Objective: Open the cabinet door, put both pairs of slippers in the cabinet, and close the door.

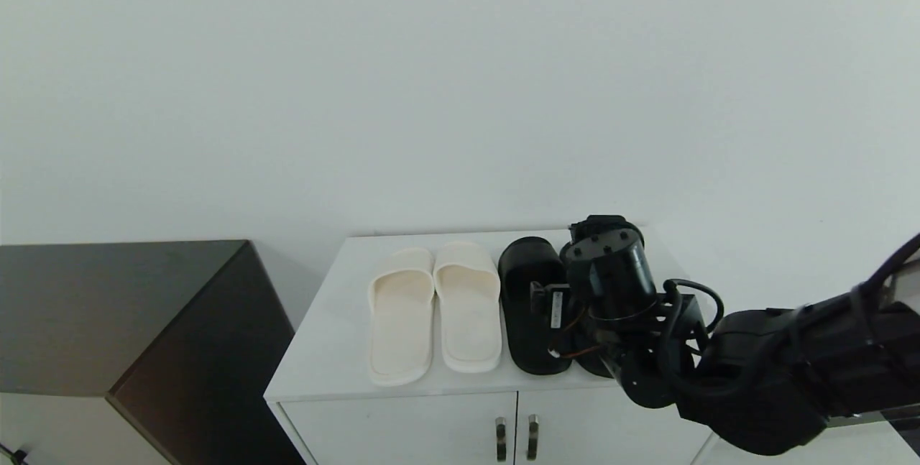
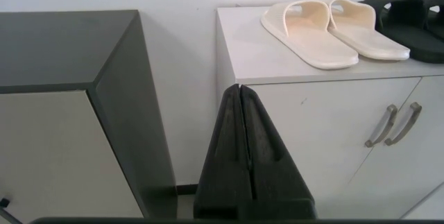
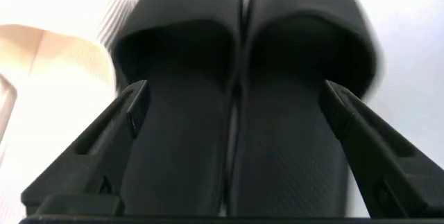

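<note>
Straddling the black slippers (image 3: 180, 57) at 3 o'clock on the cabinet (image 1: 323, 335) top: right gripper (image 3: 236, 92), wide open, apparently to pinch both together. Beside them at 9 o'clock: white slippers (image 1: 435, 314). Both doors (image 1: 402, 429) shut. Closed, empty: left gripper (image 2: 241, 96).

No text, number or sign can be read in any of the views. The one printed item is a small white sticker (image 1: 555, 310) on the wrist of the right arm (image 1: 762, 371), seen in the head view just above the black slippers (image 1: 528, 307). It carries dark marks, but they are too small to make out.
</note>
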You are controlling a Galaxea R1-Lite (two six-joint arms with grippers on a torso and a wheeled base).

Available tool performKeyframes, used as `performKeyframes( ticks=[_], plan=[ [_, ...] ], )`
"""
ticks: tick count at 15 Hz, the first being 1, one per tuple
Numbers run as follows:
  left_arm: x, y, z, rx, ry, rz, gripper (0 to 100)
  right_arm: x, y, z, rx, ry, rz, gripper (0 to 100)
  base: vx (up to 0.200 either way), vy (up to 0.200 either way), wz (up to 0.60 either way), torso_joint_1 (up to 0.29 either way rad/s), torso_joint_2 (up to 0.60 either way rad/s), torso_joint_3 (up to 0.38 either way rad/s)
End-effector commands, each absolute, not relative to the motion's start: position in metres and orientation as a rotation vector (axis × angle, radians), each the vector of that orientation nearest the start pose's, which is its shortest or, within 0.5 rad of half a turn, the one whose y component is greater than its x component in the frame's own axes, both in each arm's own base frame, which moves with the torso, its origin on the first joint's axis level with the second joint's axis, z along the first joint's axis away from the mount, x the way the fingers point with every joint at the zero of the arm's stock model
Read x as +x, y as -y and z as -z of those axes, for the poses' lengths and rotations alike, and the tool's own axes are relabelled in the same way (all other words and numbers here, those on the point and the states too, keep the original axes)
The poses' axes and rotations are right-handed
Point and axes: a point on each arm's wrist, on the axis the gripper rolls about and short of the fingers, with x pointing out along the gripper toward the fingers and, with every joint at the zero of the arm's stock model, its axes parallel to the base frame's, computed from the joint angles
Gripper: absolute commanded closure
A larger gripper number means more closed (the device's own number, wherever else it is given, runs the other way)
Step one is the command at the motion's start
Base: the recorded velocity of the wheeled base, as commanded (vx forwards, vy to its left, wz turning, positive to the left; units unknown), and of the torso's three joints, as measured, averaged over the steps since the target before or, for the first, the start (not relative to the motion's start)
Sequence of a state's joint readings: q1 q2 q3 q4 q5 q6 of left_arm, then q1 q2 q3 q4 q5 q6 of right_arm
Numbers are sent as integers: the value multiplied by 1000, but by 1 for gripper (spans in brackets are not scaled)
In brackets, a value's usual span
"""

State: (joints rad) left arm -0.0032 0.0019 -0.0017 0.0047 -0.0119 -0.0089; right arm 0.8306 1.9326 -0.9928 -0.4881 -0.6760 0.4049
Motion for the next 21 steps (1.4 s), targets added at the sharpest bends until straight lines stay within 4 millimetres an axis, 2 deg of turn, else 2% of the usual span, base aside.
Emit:
performKeyframes(
  ticks=[1,6,10,11,17,21],
  plan=[
    [-23,0,-76,-9,-6,15,100,273,-265,-118,72,-368,-57,0,0,0,0,0,0,0],
    [-23,0,-76,-9,-6,15,100,306,-254,-110,45,-306,-15,0,0,0,0,0,0,0],
    [-23,0,-76,-9,-6,15,100,324,-251,-102,33,-288,-16,0,0,0,0,0,0,0],
    [-23,0,-76,-9,-6,15,100,329,-253,-100,43,-273,-14,100,0,0,0,0,0,0],
    [-23,0,-76,-9,-6,14,100,337,-254,-107,0,-242,-14,100,0,0,0,0,0,0],
    [-23,0,-76,-9,-5,12,100,311,-238,-146,-10,-194,-35,100,0,0,0,0,0,0]
  ],
)
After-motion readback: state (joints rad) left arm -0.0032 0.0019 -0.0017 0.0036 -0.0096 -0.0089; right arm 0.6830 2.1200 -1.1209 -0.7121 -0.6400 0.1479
